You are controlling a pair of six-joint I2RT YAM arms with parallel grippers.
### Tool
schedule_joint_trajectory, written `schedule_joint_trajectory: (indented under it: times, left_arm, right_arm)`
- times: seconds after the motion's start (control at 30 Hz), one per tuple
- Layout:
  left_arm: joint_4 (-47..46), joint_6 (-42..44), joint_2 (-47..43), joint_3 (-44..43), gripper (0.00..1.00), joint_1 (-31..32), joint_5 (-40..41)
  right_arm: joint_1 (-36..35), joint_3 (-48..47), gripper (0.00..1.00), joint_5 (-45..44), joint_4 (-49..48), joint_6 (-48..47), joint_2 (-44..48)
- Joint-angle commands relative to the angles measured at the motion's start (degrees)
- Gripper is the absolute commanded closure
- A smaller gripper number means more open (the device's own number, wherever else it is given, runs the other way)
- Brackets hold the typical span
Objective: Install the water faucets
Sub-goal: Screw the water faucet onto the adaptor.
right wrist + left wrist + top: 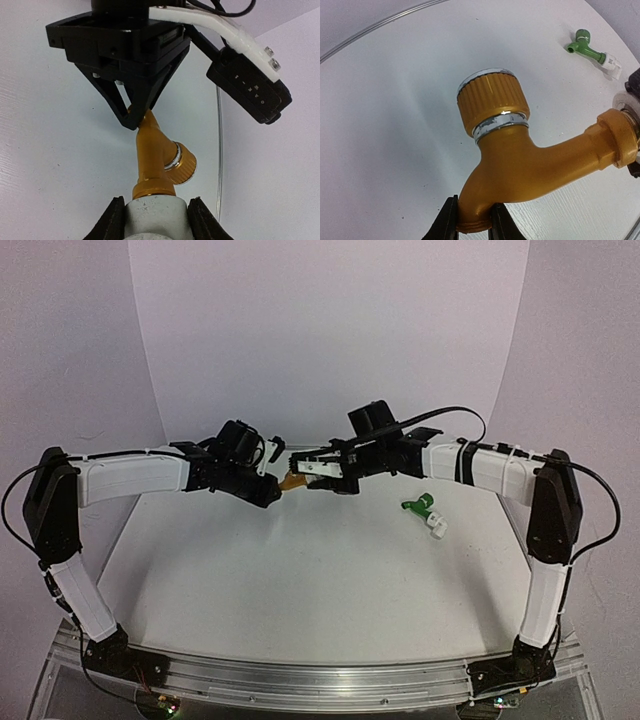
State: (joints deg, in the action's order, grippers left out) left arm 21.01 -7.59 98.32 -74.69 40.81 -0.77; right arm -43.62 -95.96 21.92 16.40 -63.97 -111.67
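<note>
The right gripper point(157, 226) clamps a fitting point(156, 207) on the orange faucet point(520, 165)'s end. The left gripper point(473, 222) pinches its spout. It hangs level between them, threads perhaps inside. The green faucet point(420, 506) lies on the table point(300, 580).

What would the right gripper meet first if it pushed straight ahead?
The orange faucet, at the end of the white fitting held in the right gripper jaws. Straight behind that is the left gripper, shut on the faucet's spout end.
</note>
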Motion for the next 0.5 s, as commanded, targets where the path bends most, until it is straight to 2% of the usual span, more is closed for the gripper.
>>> schedule_joint_trajectory:
  times: [0.0,0.1,0.23,0.3,0.37,0.47]
  left_arm:
    - [-5.67,-2.79,-1.61,-3.98,1.00,0.09,7.45]
    - [-9.15,-4.23,-1.33,-4.18,1.00,0.12,13.15]
    - [-13.08,-3.16,0.38,-5.41,1.00,0.48,19.76]
    - [-14.43,-1.98,1.45,-5.96,1.00,0.72,23.14]
    - [-14.85,-0.92,2.84,-6.72,1.00,0.76,25.25]
    - [-14.86,-0.26,3.71,-6.73,1.00,0.78,26.31]
  right_arm:
    - [-0.15,-5.01,0.92,-3.46,-2.93,20.88,-2.04]
    - [-0.15,-8.29,1.00,-7.64,-3.92,41.20,-4.16]
    - [0.20,-11.40,1.00,-15.71,-3.81,78.98,-6.40]
    - [1.63,-9.94,1.00,-12.88,-3.96,98.49,-5.72]
    - [3.40,-8.15,1.00,-6.33,-6.42,119.00,-6.02]
    - [4.94,-3.74,1.00,5.91,-19.68,140.45,-6.79]
